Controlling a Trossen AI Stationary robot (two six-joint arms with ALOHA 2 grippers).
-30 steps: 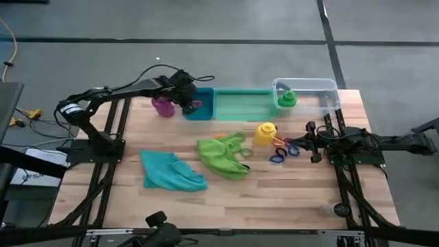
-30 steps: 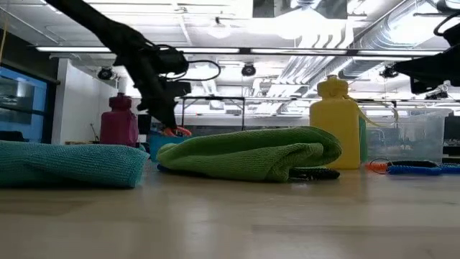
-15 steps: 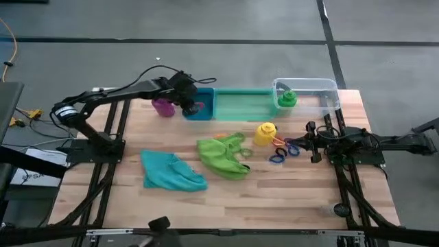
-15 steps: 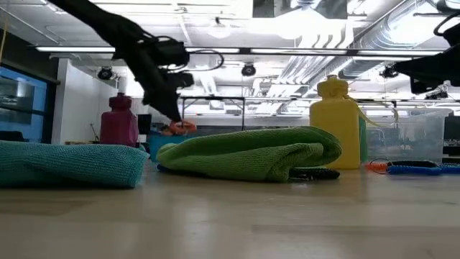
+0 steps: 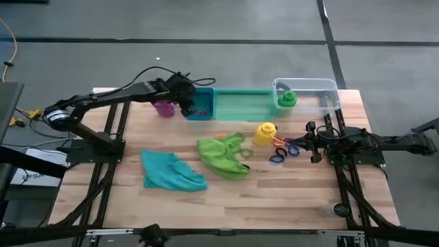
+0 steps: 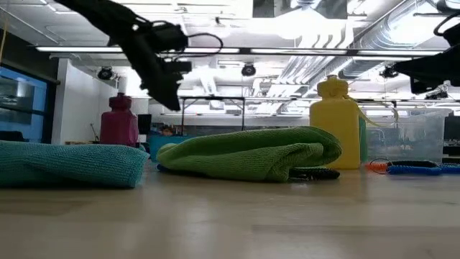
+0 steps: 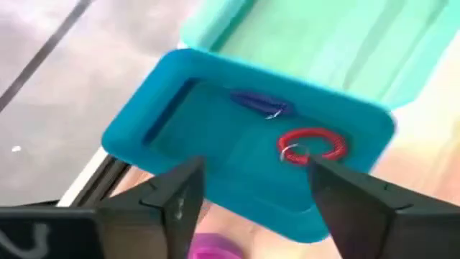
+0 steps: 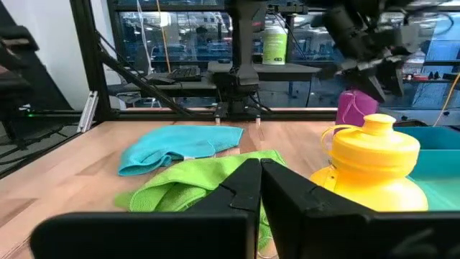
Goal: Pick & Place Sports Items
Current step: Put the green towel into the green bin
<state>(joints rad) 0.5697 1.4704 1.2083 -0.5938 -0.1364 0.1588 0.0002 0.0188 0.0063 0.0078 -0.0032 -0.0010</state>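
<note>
Wooden tabletop (image 5: 288, 199) is carrying a blue plastic bin (image 7: 237, 165) holding a red rubbery ring (image 7: 310, 144); above it the empty left gripper (image 7: 251, 191) is hovering spread, risking clipping the bin's rim if lowered.

Bottles three: purple (image 5: 163, 107), green (image 5: 287, 99), yellow (image 5: 265, 133). Cloths two: teal (image 5: 171, 171), lime (image 5: 223, 156). Bins three.

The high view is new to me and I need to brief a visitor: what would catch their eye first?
Probably the left gripper, open above the blue bin at the table's far edge; the left wrist view shows a red ring and a blue ring lying in that bin. Next come the lime-green cloth and yellow bottle mid-table, with the teal cloth nearer the front.
</note>
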